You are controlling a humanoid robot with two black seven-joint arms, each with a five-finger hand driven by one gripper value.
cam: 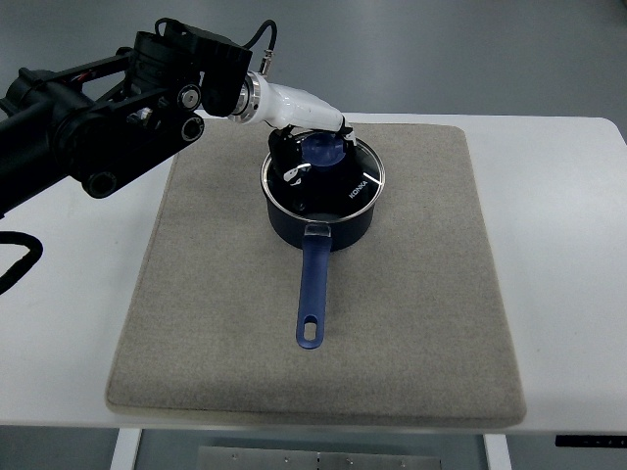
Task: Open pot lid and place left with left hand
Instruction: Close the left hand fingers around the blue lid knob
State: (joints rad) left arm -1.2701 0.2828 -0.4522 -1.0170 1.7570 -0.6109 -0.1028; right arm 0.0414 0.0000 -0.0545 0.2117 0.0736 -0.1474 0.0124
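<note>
The left robot hand (306,147) has its fingers curled around the knob (324,149) of the glass lid (338,181) on the blue saucepan (321,220), so lifting it clear and leftward onto the grey mat (211,284) looks next.

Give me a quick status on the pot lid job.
Left hand on the lid knob, grip unclear. Lid still seated on pot. Right hand out of view. Mat left of pot bare.
</note>
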